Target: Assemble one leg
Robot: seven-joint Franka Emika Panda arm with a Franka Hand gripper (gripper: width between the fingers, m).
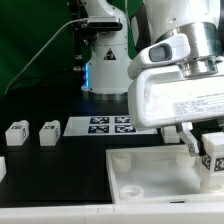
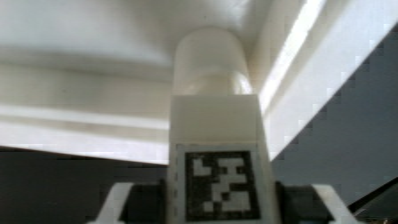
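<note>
My gripper (image 1: 206, 150) is shut on a leg (image 1: 213, 160), a small white block with a black-and-white tag, and holds it over the right end of the large flat white board with round holes (image 1: 150, 178). In the wrist view the gripper (image 2: 217, 210) clamps the leg (image 2: 217, 110) between both fingers (image 2: 125, 205). The tag faces the camera, and the leg's rounded far end points at the white board (image 2: 89, 95). Whether the leg touches the board is not visible. Two more legs (image 1: 15, 133) (image 1: 48, 132) lie on the black table at the exterior view's left.
The marker board (image 1: 112, 124) lies on the table behind the white board. Another small white part (image 1: 2, 168) shows at the exterior view's left edge. A white robot base (image 1: 103, 65) and a green backdrop stand at the back.
</note>
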